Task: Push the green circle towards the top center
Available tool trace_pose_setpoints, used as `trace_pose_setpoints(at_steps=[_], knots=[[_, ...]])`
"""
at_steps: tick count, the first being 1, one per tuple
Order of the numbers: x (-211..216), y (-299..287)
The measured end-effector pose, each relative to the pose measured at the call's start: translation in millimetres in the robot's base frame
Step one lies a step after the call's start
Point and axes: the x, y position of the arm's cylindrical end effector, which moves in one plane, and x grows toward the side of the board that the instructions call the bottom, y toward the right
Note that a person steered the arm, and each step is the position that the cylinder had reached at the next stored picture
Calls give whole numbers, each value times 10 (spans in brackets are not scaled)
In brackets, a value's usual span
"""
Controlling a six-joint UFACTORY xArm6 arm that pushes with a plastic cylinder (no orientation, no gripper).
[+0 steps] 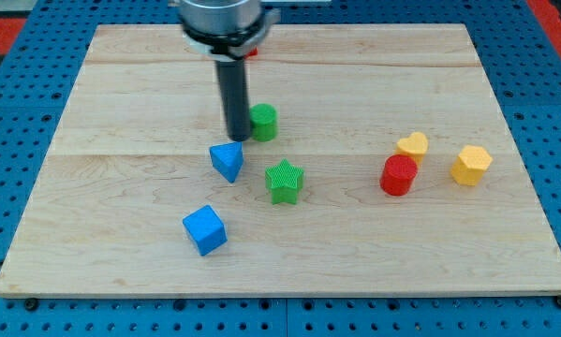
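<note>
The green circle (264,122) is a short green cylinder a little left of the board's middle. My tip (237,138) is right beside it, at its left edge, touching or nearly touching. The blue triangle (228,160) lies just below my tip. The green star (284,181) lies below the green circle, towards the view's bottom right of it.
A blue cube (205,229) sits at the lower left. At the right are a red cylinder (399,175), a yellow heart (412,145) and a yellow hexagon (471,165). A small red piece (252,52) shows behind the arm's body near the top edge of the wooden board (121,94).
</note>
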Motion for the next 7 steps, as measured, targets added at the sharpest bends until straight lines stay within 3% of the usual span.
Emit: trace_pose_setpoints(at_steps=[5, 7], knots=[[-705, 1096], [-1089, 1050]])
